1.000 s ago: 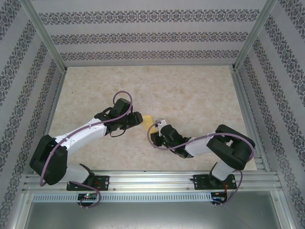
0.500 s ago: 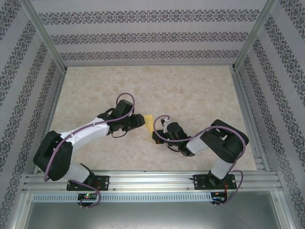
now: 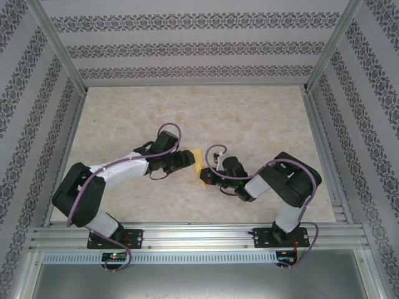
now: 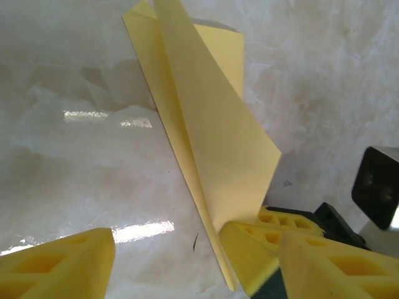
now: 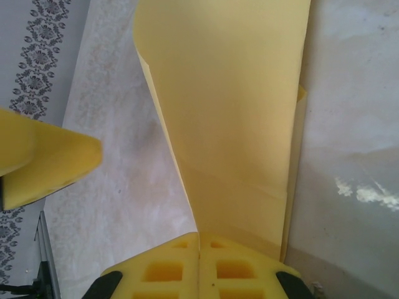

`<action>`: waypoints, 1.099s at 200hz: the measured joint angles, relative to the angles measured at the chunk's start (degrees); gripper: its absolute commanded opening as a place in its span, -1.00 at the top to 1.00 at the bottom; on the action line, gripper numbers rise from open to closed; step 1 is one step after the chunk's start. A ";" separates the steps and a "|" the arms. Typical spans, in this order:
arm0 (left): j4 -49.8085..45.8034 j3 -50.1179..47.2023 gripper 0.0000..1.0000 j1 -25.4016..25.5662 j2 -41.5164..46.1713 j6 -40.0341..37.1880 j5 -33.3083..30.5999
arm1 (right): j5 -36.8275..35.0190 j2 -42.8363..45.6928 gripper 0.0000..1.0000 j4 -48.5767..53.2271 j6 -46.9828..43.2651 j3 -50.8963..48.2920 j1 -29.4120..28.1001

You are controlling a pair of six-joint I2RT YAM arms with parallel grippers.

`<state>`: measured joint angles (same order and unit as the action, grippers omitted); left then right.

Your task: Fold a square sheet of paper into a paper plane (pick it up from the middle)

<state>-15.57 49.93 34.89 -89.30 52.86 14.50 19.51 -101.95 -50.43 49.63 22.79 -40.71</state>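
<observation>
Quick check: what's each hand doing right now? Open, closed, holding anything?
Left hand: open, not clamped on the folded yellow paper sheet.
Right hand: closed, gripping that sheet's lower end.

From high up and behind the arms: looks down and forward, far off, taking in the whole table point(image 3: 249, 112) and the walls point(image 3: 199, 43) around it.

From the left wrist: sits on the left tool point(image 4: 187, 249), looks out past its fingers point(image 4: 56, 265), very near the yellow paper point(image 4: 212, 143) and the table under it.

From the right wrist: sits on the right tool point(image 5: 199, 243), looks along the same paper toward a wall, very near.

Shared by all three: the paper, mid-table. Shared by both wrist views: a bit of the other tool.
</observation>
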 measured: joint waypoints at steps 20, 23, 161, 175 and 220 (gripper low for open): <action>-0.48 3.21 -0.54 0.00 -3.82 0.39 -0.02 | 0.15 0.09 0.88 1.27 -0.46 0.02 -0.02; -0.48 3.78 -0.55 0.00 -4.42 0.44 -0.04 | 0.13 0.15 0.87 1.64 -0.68 0.02 -0.02; -3.39 8.68 -0.01 0.00 -10.38 5.51 -1.49 | -13.77 11.45 0.30 23.69 -20.37 3.74 -8.46; -3.87 9.01 0.15 0.00 -10.97 5.40 -1.51 | -17.18 12.52 0.27 25.59 -23.82 3.74 -10.45; -5.29 10.29 0.73 0.00 -11.67 4.63 -1.49 | -29.20 13.62 0.23 31.43 -36.09 5.05 -17.46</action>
<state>-20.86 60.23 34.89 -100.97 57.49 13.02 -9.69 -88.33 -19.00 13.54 27.83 -58.17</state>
